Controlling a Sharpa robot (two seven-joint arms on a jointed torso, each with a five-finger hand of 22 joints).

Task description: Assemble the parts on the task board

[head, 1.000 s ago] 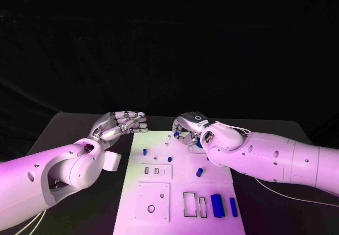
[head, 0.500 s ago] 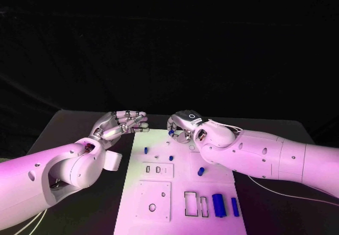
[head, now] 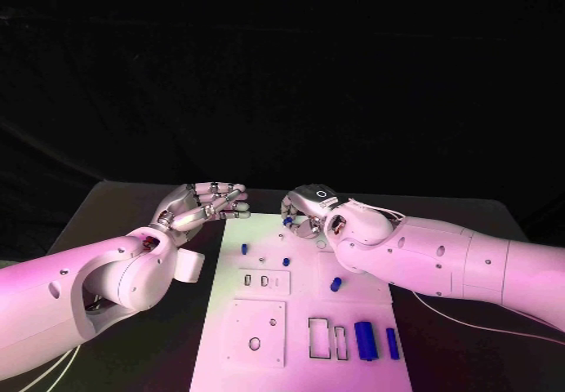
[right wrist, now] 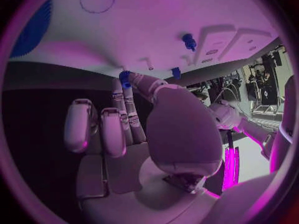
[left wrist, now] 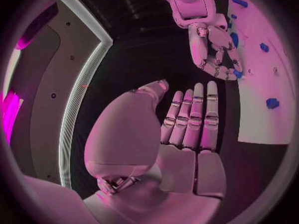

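Hand-to-board relation at placing

Right hand (head: 309, 214) pinches a small blue plastic part (right wrist: 125, 78) at its fingertips, over the far end of the white rectangular task board (head: 304, 322). Left hand (head: 202, 206), fingers extended and empty, hovers just beside the board's far left corner above the black tabletop (head: 124, 220). Remaining blue pieces lie nearer the robot; the right hand is closer.

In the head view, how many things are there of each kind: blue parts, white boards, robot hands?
blue parts: 6, one of them pinched by the right hand
task board: 1
hands: 2, counting the left hand
Total: 9
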